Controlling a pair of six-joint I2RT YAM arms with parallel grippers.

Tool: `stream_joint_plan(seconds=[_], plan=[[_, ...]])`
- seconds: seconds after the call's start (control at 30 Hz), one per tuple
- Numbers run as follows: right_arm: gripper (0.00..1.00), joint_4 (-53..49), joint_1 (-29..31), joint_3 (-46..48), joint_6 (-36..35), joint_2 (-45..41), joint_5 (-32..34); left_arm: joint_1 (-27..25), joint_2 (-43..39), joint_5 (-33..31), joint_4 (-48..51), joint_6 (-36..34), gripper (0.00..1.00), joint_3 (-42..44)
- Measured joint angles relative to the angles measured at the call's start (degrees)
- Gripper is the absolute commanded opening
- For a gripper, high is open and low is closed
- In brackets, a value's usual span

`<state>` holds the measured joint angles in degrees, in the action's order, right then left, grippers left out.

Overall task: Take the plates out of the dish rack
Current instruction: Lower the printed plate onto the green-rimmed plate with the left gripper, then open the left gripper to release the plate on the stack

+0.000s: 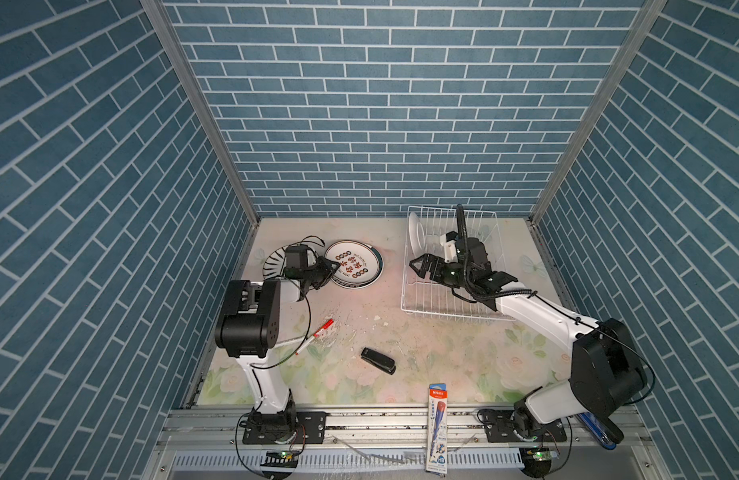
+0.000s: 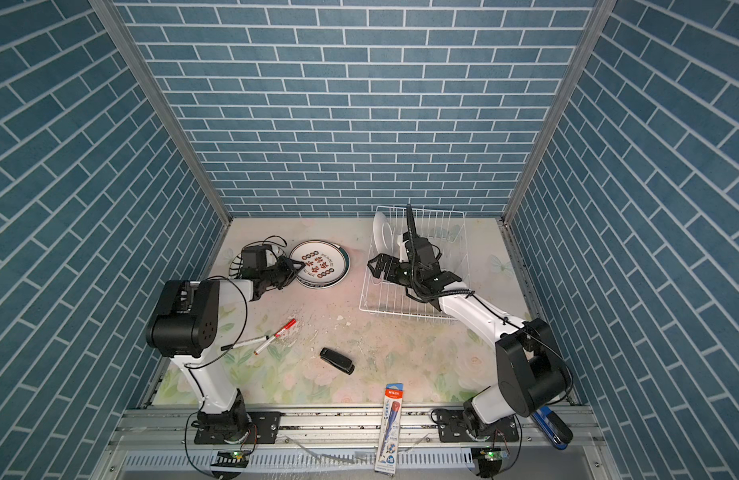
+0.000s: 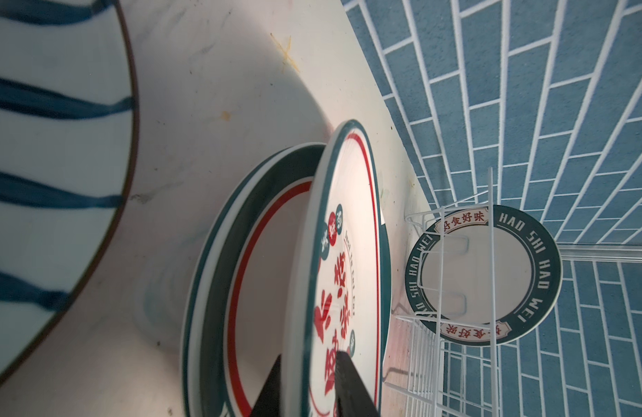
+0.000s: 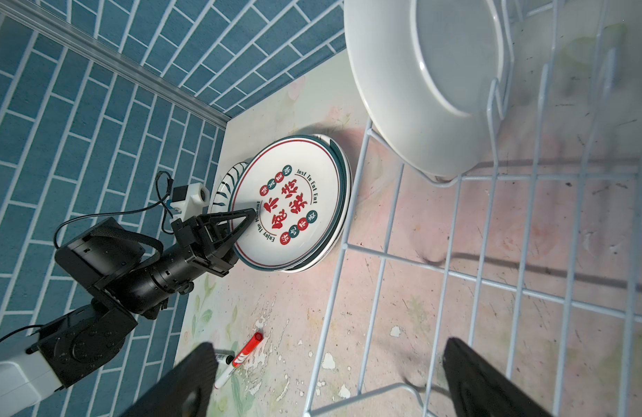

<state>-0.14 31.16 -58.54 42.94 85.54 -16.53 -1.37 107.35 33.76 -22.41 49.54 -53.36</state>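
Entry: one plate [image 1: 416,233] stands upright in the dish rack [image 1: 450,309], at the end nearest the stack [image 1: 355,268]. Its white back faces the right pincer [image 1: 415,266], which is spread wide and empty above the rack, near the plate but not touching it. The left pincer [image 1: 333,266] sits narrow about the rim of the top plate [image 4: 294,205] of that stack on the desk [image 1: 401,345]; we cannot tell whether it grips or merely straddles. We judge the racked plate to be glazed ceramic: stiff, brittle, slick and weighty for a rim pinch. We would take it at the upper rim, which stands proud of the top wire. The prongs and end wall hem it in closely. The other slots are bare, which gives room to approach, and the way up is open. The desk between rack and stack is bare, with the marker [image 1: 322,332] and stapler [image 1: 378,360] well apart.
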Motion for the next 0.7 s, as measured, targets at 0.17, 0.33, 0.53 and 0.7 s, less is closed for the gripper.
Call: stream_joint_plan(seconds=[0.17,0.33,0.53,0.7], plan=[[0.99,-0.42,0.0,0.0,0.0,-0.04,0.02,0.02,-0.42,0.02,1.18,-0.96,0.45,-0.02],[0.99,-1.27,0.0,0.0,-0.44,-0.39,0.22,0.0,-1.53,-0.02,2.25,-1.51,0.51,-0.04],[0.99,-1.62,0.0,0.0,-1.03,-1.55,0.5,0.0,-3.93,-0.96,6.25,-3.26,0.54,-0.72],[0.99,-1.75,0.0,0.0,-1.03,-1.77,0.74,0.02,-5.16,-1.42,8.46,-4.39,0.56,-1.2]])
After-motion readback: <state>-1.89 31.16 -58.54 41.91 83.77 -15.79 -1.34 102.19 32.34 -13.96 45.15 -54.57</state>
